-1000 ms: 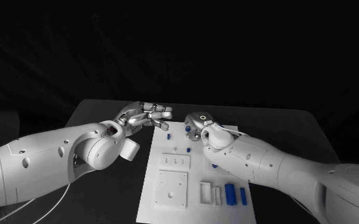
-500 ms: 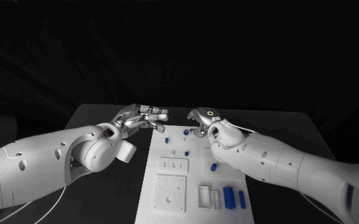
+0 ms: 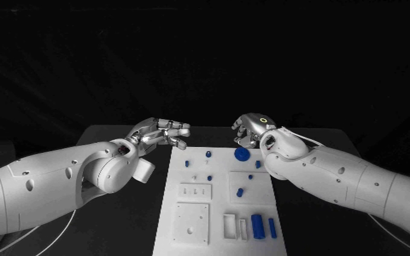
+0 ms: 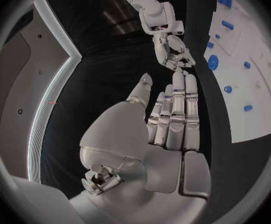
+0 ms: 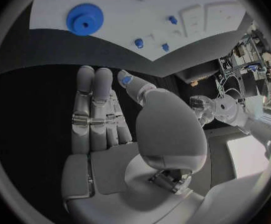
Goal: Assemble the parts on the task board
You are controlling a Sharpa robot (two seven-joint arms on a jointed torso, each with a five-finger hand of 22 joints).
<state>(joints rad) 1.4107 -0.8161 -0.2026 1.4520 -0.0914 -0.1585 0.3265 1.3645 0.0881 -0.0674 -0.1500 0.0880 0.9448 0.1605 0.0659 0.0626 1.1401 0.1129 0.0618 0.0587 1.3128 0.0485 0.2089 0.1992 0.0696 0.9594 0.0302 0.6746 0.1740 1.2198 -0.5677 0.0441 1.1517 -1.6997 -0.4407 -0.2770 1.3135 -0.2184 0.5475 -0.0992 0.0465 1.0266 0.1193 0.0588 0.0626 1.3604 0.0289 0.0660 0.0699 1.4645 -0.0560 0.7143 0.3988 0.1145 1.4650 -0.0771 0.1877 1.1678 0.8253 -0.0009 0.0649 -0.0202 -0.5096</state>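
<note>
The white task board (image 3: pixel 198 169) lies lengthwise in the middle of the black table. A round blue disc (image 3: pixel 242 153) sits near its far end, also seen as the disc (image 5: pixel 84 19) and the disc (image 4: pixel 213 62). Small blue parts (image 3: pixel 240 192) are scattered over the board's far half. My right hand (image 3: pixel 252 127) hovers just beyond the disc, above the board's far right corner, holding nothing, fingers straight and side by side (image 5: pixel 101 114). A blue tint shows at its thumb tip. My left hand (image 3: pixel 160 133) floats off the board's far left corner, fingers extended, nothing in it (image 4: pixel 172 119).
Two square white plates (image 3: pixel 194 222) lie on the board's near left part. A slotted white holder (image 3: pixel 232 225) and two long blue pieces (image 3: pixel 256 226) lie at its near right. Both forearms flank the board. Bare black table (image 3: pixel 324 137) lies on either side.
My right hand has lifted off the board's far part and moved away to the right, uncovering the blue disc. The left hand has stayed about where it was.
</note>
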